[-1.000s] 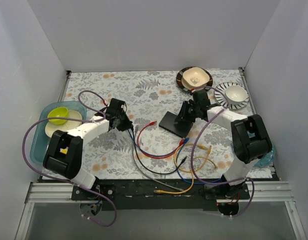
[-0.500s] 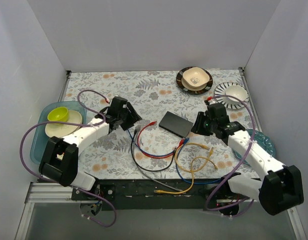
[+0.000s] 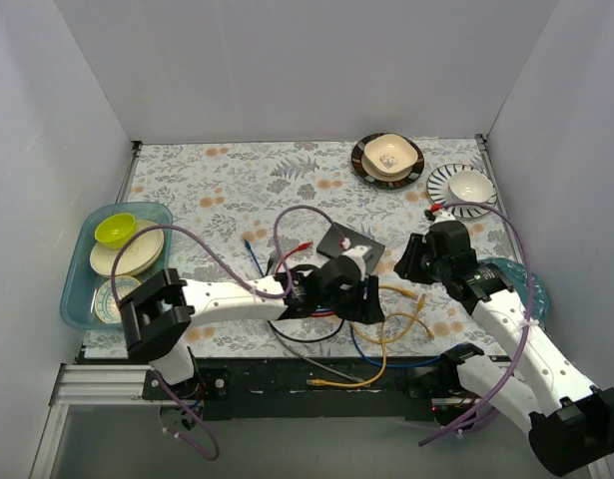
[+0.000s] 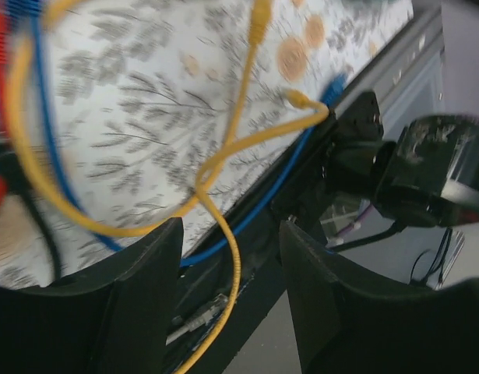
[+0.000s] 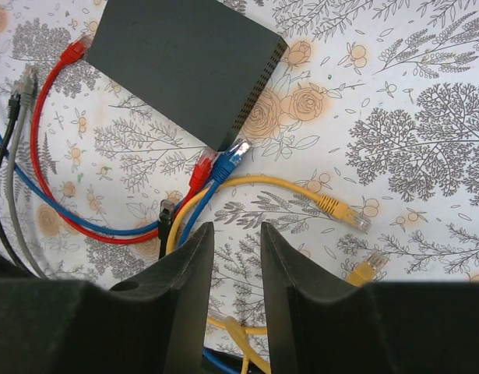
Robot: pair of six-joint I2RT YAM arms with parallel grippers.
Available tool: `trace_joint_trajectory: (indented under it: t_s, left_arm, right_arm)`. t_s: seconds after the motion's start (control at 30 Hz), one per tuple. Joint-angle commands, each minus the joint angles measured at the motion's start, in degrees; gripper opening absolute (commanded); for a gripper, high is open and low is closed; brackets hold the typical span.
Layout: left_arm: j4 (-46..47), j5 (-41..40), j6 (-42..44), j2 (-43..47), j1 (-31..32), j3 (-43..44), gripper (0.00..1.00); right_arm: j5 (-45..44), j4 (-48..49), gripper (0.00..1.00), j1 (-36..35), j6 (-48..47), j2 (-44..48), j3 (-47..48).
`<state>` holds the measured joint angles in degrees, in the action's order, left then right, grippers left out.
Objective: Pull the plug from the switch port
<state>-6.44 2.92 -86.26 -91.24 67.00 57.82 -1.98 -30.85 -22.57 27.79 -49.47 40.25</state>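
The switch (image 5: 184, 62) is a flat dark box lying on the flowered cloth; in the top view (image 3: 334, 238) my left wrist covers part of it. A red plug (image 5: 202, 167) and a blue plug (image 5: 233, 156) lie with their tips at its near corner; I cannot tell if either is seated. Another red plug (image 5: 72, 53) sits at its left edge. My right gripper (image 5: 237, 234) (image 3: 410, 261) is open and empty, right of the switch and above the cables. My left gripper (image 4: 227, 234) (image 3: 371, 301) is open over the table's front edge, with a yellow cable (image 4: 223, 156) running below its gap.
Loose yellow plugs (image 5: 344, 212), a black plug (image 5: 165, 210) and grey and black cables (image 5: 13, 179) lie near the switch. A tan bowl on a dark plate (image 3: 389, 157) and a white bowl on a striped plate (image 3: 468, 187) stand at the back right. A blue tray (image 3: 82, 299) holds dishes at the left.
My left arm has swung from the left side across to the middle, over the cables near the front edge. My right gripper has drawn back from the switch, toward the right and front.
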Motion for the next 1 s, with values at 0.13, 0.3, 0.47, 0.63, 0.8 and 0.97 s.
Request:
trace_joint_trajectory:
  t_s: [0.13, 0.3, 0.47, 0.63, 0.8, 0.97]
  left_arm:
    - [5.6, 6.9, 9.4, -12.6, 8.1, 9.2, 0.50]
    - [6.1, 7.5, 7.0, -20.5, 8.2, 10.0, 0.47]
    - [6.8, -2.1, -1.2, -23.9, 6.5, 8.9, 0.44]
    - [-6.5, -8.5, -7.1, -28.5, 3.2, 12.9, 0.34]
    - [-16.3, -12.8, -18.9, -21.8, -2.6, 2.8, 0.22]
    - [-20.8, -13.7, -28.2, -8.8, -13.0, -13.1, 0.13]
  right_arm:
    - [4.5, -1.8, 0.39, -0.4, 4.5, 1.5, 8.0]
    - [3.7, -4.0, 0.38, -0.5, 4.6, 3.2, 8.8]
    - [2.3, -6.4, 0.38, -0.8, 4.4, 5.1, 9.1]
    - [0.8, -7.6, 0.38, -1.3, 4.0, 5.0, 10.7]
    - [-0.3, -7.7, 0.38, -1.3, 3.8, 4.9, 11.3]
    - [0.4, -6.2, 0.38, -1.3, 4.5, 5.3, 9.3]
